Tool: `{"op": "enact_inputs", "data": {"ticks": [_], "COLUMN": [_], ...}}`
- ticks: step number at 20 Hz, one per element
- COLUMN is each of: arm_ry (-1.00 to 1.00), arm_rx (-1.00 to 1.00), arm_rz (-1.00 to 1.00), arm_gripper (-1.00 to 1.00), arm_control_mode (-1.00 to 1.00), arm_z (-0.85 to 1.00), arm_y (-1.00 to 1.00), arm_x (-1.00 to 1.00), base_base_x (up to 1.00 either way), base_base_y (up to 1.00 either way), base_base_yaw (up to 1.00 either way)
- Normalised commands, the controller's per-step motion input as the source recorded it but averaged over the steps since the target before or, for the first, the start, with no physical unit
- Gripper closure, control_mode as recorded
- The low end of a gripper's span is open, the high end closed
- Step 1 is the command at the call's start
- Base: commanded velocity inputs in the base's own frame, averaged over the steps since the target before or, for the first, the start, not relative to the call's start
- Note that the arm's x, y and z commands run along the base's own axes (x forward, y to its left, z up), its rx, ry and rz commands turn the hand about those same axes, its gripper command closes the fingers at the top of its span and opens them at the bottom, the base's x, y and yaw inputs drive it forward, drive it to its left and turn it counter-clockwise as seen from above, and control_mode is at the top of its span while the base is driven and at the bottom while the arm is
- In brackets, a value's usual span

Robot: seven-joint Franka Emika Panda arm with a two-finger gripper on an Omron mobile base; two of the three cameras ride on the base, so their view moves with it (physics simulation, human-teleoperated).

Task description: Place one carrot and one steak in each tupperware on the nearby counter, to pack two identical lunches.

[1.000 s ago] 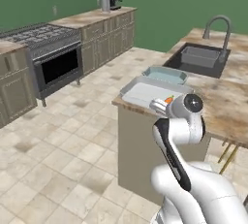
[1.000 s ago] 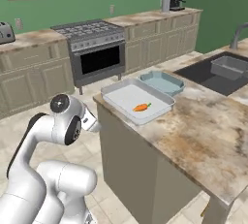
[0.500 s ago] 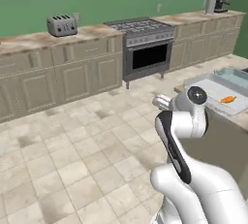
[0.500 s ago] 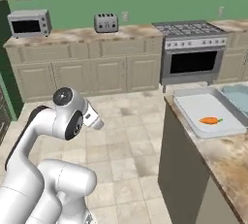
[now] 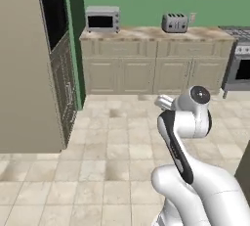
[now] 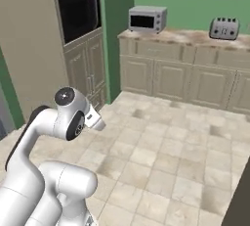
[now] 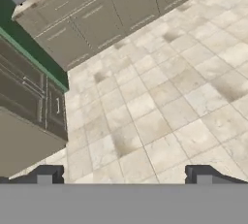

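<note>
The carrot, the steak, the tupperware and the counter are out of view. My gripper (image 7: 124,175) points down at the beige tiled floor (image 7: 160,106). Its two dark fingertips (image 7: 44,174) stand far apart, open, with nothing between them. My white arm (image 5: 184,122) is folded up close over the base, and from the other side the same arm (image 6: 66,115) bends at a dark joint.
Beige base cabinets (image 5: 146,71) run along the green back wall, with a microwave (image 5: 101,20) and a toaster (image 5: 175,23) on top. A tall cabinet with a built-in oven (image 5: 53,19) stands at the left. A stove edge (image 5: 241,66) shows far right. Open floor (image 5: 112,137) lies between.
The whole picture has swung left, so the camera moved. The island with the containers and the carrot slid out on the right, then the stove. The gripper stays open.
</note>
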Motion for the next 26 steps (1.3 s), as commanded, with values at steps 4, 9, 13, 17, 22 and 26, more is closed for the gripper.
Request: {"op": "enact_inputs", "data": {"ticks": [4,9,13,17,22,26], "arm_ry": [0.00,0.00,0.00,0.00,0.00,0.00], "arm_rx": [0.00,0.00,0.00,0.00,0.00,0.00], "arm_rz": [0.00,0.00,0.00,0.00,0.00,0.00], "arm_gripper": [-1.00,-1.00,-1.00,-1.00,-1.00,-1.00], "arm_control_mode": [1.00,1.00,1.00,1.00,1.00,1.00], "arm_z": [0.00,0.00,0.00,0.00,0.00,0.00], "arm_y": [0.00,0.00,0.00,0.00,0.00,0.00], "arm_x": [0.00,0.00,0.00,0.00,0.00,0.00], "base_base_x": [-0.42,-0.50,-0.54,-0.80,-0.96,-0.99], "base_base_y": [0.00,0.00,0.00,0.00,0.00,0.01], "base_base_yaw": [0.86,0.84,0.83,0.74,0.63,0.57]}}
